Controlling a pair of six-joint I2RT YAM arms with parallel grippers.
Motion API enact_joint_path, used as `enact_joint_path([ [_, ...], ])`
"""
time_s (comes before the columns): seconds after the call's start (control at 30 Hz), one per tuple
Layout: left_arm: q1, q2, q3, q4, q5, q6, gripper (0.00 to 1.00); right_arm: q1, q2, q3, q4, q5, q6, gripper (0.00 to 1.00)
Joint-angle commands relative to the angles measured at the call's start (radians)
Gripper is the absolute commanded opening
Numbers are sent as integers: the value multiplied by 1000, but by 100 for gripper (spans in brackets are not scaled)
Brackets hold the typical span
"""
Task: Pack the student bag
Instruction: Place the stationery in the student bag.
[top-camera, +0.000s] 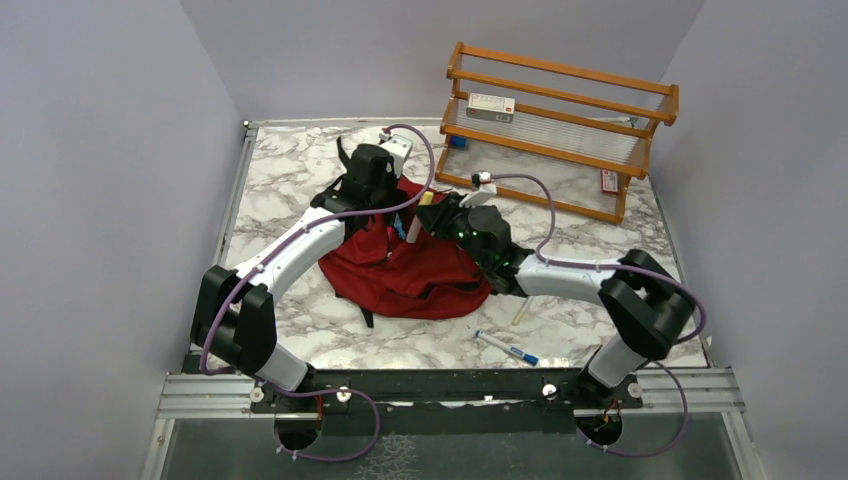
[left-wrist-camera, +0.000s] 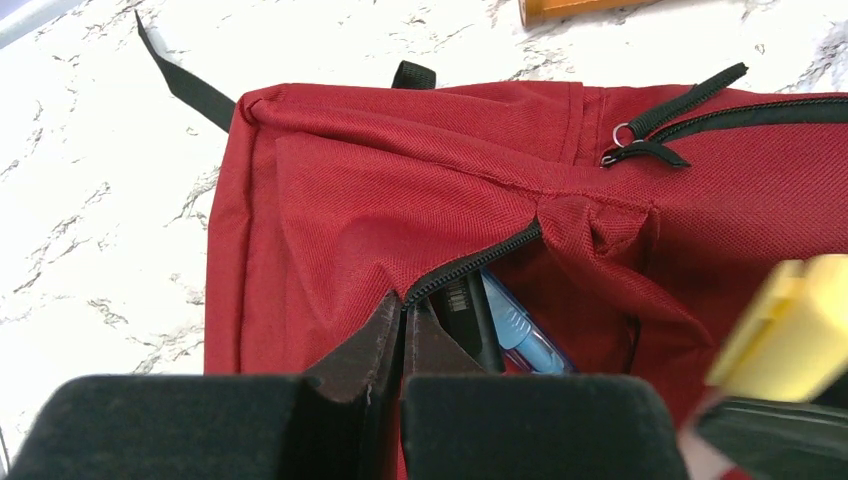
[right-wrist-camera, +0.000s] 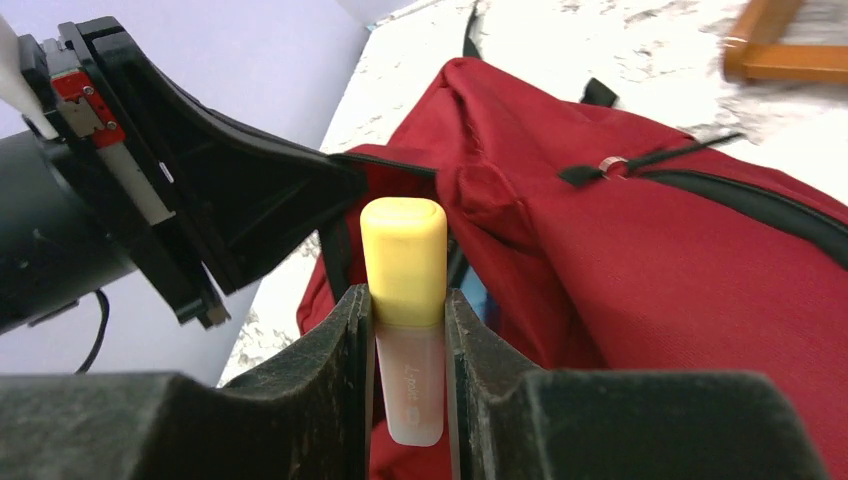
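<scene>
Two hands, left hand (left-wrist-camera: 403, 305) pinching student bag (left-wrist-camera: 400, 180) zipper edge, right hand (right-wrist-camera: 408, 298) clamping highlighter (right-wrist-camera: 403, 250)

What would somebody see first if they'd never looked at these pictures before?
Probably the big dark-red student bag slumped in the middle of the marble table. Next, the bright yellow highlighter clamped in the right gripper, poised at the bag's open pocket, whose zipper edge the left gripper pinches.
</scene>
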Motion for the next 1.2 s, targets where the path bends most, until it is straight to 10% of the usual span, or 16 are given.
enact_joint_path([
  [0.0,12,-40,4,17,10,-8,0,17,113,102,195,49,-5,1],
  [0.6,13,-39,4,18,10,-8,0,38,315,228,36,-105,26,2],
  [0.97,13,-40,4,16,0,-4,0,40,349,301,-68,-188,2,45],
  [1.17,13,-30,8,12,4,-4,0,39,282,299,-137,-160,-47,51],
])
